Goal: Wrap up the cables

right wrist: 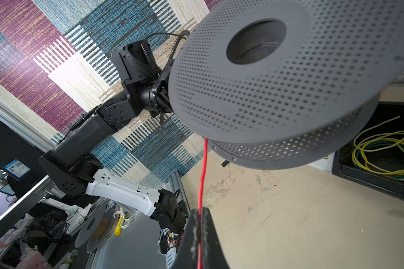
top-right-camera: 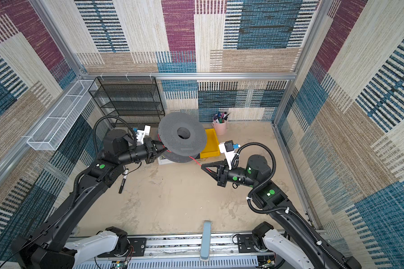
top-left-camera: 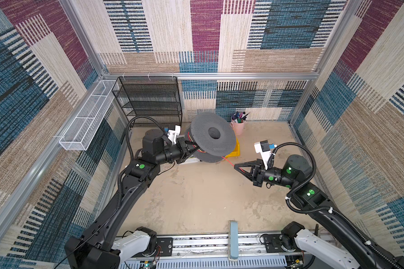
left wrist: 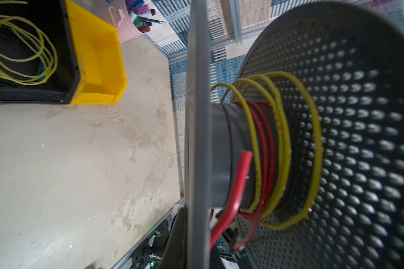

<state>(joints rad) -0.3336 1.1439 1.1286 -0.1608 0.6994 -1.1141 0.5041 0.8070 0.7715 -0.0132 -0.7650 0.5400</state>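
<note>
Red-orange thin wire [top-left-camera: 228, 161] runs taut from the hub of the grey perforated plastic spool [top-left-camera: 203, 142], where a few turns sit among yellow wire loops [left wrist: 286, 144], rightward to the right gripper [top-left-camera: 235, 166], which is clenched on it. The left gripper [top-left-camera: 191, 147] clamps the spool's flange, tilted, at far middle. Best to hold the strand tight and aligned between the flanges so turns lie side by side

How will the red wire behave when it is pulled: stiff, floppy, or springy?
Probably flexible: the red wire runs straight only because the right pincer holds it tight from the spool. Likely springy too: its end stands away from the core.
</note>
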